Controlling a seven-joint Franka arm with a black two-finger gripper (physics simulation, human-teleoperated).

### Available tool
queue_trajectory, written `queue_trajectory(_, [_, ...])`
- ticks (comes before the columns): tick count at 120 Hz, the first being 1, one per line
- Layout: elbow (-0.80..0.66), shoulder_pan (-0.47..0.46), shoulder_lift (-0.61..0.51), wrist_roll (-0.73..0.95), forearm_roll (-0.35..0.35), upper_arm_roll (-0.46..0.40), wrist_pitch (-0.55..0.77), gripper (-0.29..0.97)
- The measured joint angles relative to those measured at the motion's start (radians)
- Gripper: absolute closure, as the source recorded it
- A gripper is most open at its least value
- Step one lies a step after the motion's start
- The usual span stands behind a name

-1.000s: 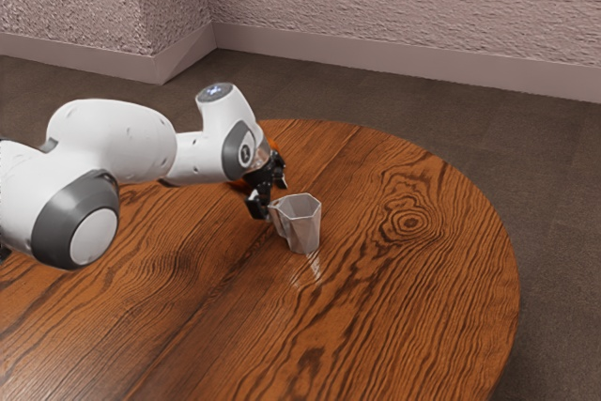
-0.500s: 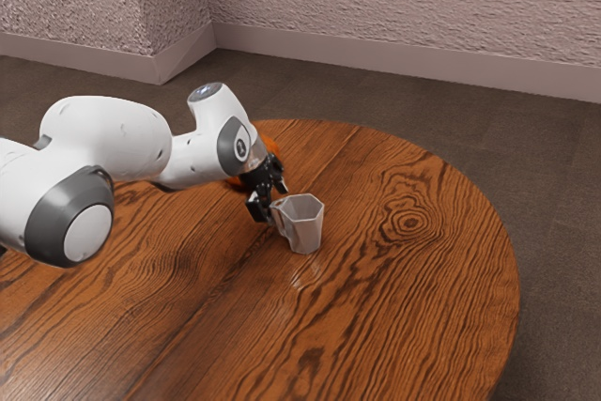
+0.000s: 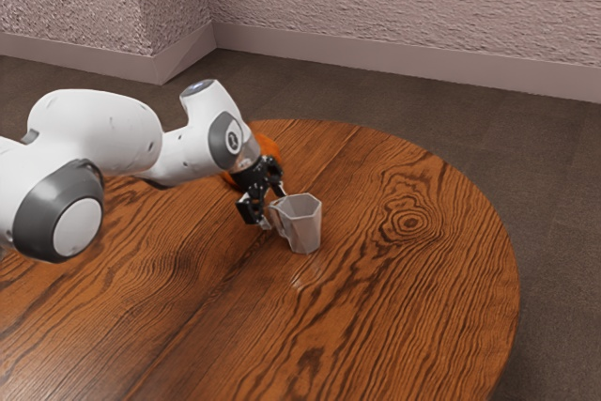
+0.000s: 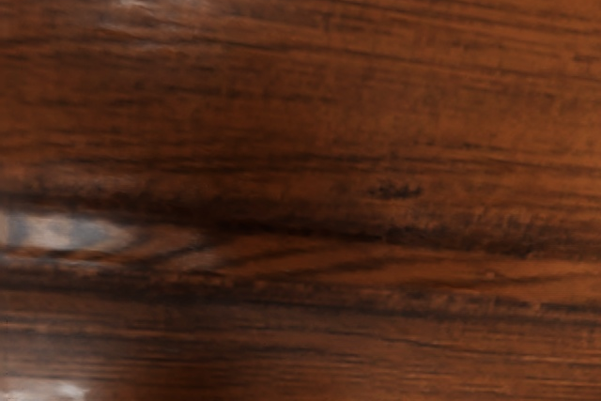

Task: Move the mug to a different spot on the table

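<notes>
The round wooden table (image 3: 404,316) is seen with bare grain at its near side. Near its middle the grey mug (image 3: 300,223) is found, mouth up. The black gripper (image 3: 260,204) is set against the mug's side toward the exterior view's left; whether it is clamped on the mug cannot be told. Farther back, an orange object (image 3: 268,146) is partly hidden by the arm.

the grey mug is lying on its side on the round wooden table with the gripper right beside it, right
No: the exterior view shows the mug standing upright, mouth up, not on its side. It is on the round wooden table, with the gripper right beside it.
</notes>
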Motion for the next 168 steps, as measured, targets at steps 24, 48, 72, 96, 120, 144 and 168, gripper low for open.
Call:
queue_trajectory(24, [-0.006, 0.0, -0.004, 0.056, -0.062, 0.0, -0.017, 0.01])
queue_trajectory(48, [-0.01, -0.003, -0.003, 0.095, -0.125, 0.0, -0.022, 0.11])
queue_trajectory(72, [-0.022, -0.005, 0.0, 0.123, -0.15, 0.0, -0.024, 0.22])
queue_trajectory(96, [-0.022, -0.006, 0.0, 0.142, -0.156, 0.0, -0.024, 0.34])
queue_trajectory(120, [-0.022, -0.006, 0.0, 0.156, -0.156, 0.0, -0.025, 0.46])
queue_trajectory(144, [-0.022, -0.005, -0.002, 0.164, -0.156, 0.0, -0.029, 0.54])
queue_trajectory(168, [-0.029, 0.007, -0.028, 0.17, -0.169, 0.0, -0.054, 0.56])
